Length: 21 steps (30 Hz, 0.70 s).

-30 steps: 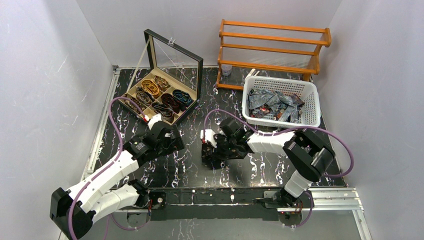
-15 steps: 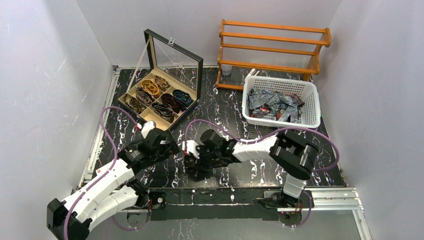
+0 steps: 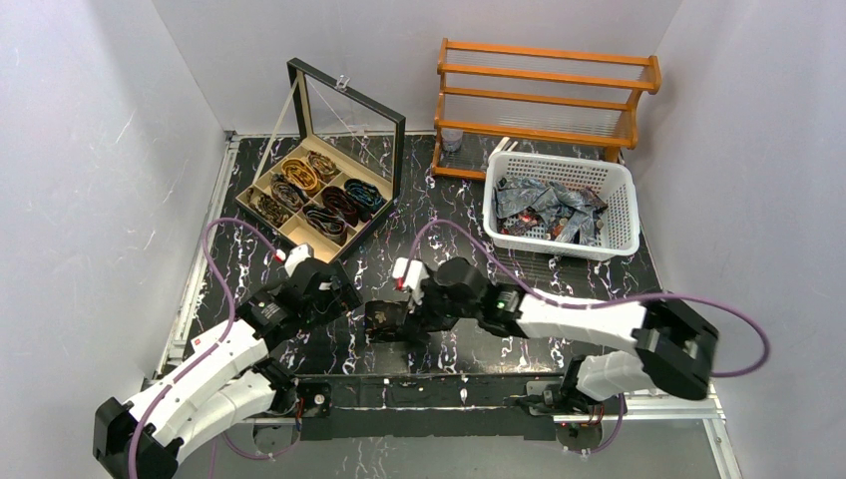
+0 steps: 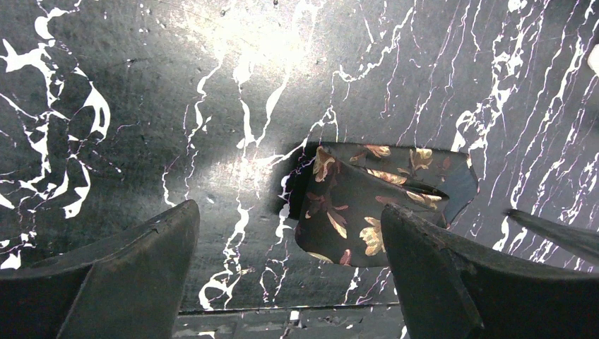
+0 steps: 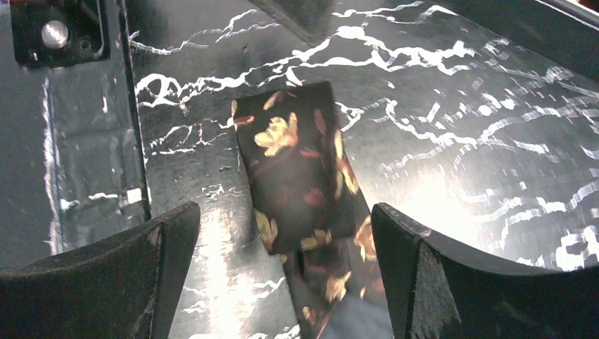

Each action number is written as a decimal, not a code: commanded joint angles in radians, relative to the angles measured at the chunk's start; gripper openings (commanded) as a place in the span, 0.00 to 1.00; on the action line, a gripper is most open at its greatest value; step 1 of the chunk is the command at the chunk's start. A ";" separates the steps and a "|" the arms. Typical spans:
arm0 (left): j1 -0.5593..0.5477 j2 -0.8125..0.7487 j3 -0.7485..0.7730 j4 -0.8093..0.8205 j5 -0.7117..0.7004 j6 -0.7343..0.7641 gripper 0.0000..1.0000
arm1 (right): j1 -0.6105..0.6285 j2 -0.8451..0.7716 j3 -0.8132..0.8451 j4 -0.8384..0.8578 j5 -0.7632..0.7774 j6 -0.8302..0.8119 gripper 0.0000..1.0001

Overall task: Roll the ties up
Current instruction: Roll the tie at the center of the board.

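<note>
A dark tie with gold floral spots (image 3: 384, 319) lies folded flat on the black marbled table near its front edge. It also shows in the left wrist view (image 4: 374, 201) and in the right wrist view (image 5: 304, 169). My left gripper (image 3: 344, 297) is open and empty just left of it, its jaws wide apart (image 4: 289, 275). My right gripper (image 3: 404, 324) is open directly over the tie, a finger on each side, not closed on it (image 5: 286, 275). Several rolled ties (image 3: 319, 195) sit in the box's compartments.
A wooden compartment box with a raised glass lid (image 3: 344, 105) stands at the back left. A white basket (image 3: 559, 235) holding more ties (image 3: 544, 210) is at the back right, in front of a wooden rack (image 3: 544, 95). A metal rail (image 3: 449, 389) runs along the front edge.
</note>
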 commanded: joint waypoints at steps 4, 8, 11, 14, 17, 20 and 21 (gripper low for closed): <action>0.002 0.062 0.003 0.038 0.018 0.031 0.97 | -0.028 -0.230 -0.044 -0.222 0.626 0.850 0.99; 0.004 0.102 0.012 0.053 0.030 0.055 0.97 | -0.069 -0.207 0.000 -0.367 0.461 1.177 0.99; 0.003 0.106 0.001 0.077 0.057 0.055 0.97 | -0.071 -0.161 0.001 -0.310 0.325 1.240 0.99; 0.003 0.096 -0.015 0.095 0.068 0.047 0.97 | -0.083 -0.101 0.002 -0.249 0.252 1.228 0.96; 0.002 0.090 -0.026 0.104 0.079 0.047 0.97 | -0.090 -0.052 0.020 -0.221 0.192 1.218 0.87; 0.003 0.089 -0.034 0.114 0.089 0.044 0.97 | -0.093 -0.017 0.028 -0.181 0.166 1.205 0.77; 0.003 0.091 -0.036 0.121 0.095 0.045 0.97 | -0.097 -0.006 0.033 -0.175 0.166 1.201 0.74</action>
